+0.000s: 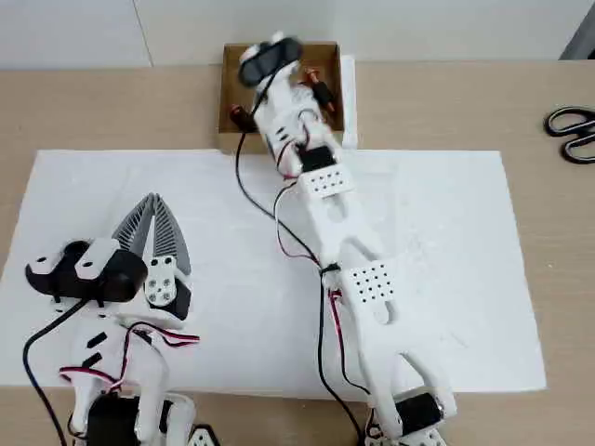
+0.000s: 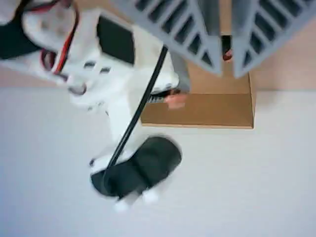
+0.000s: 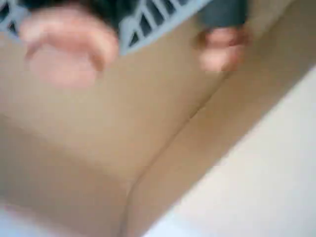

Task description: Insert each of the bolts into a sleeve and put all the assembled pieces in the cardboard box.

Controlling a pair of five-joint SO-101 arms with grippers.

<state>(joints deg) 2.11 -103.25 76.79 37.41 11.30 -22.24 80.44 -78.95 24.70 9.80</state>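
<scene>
The cardboard box (image 1: pixel 231 93) stands at the table's far edge, just beyond the white paper. My right gripper (image 1: pixel 288 93) hangs down inside it, hidden under its own arm. Orange and dark pieces (image 1: pixel 316 82) lie in the box beside it. In the right wrist view the gripper (image 3: pixel 148 19) sits close over the box's floor (image 3: pixel 148 123), with two blurred pinkish-orange pieces (image 3: pixel 64 49) (image 3: pixel 222 47) near it. Whether one is held is unclear. My left gripper (image 1: pixel 153 200) rests shut and empty over the paper at the near left. It points toward the box (image 2: pixel 207 108).
A large white paper sheet (image 1: pixel 446 279) covers the middle of the table. Black scissors (image 1: pixel 572 135) lie at the far right edge. The right arm (image 1: pixel 353 269) stretches diagonally across the paper, trailing red and black cables.
</scene>
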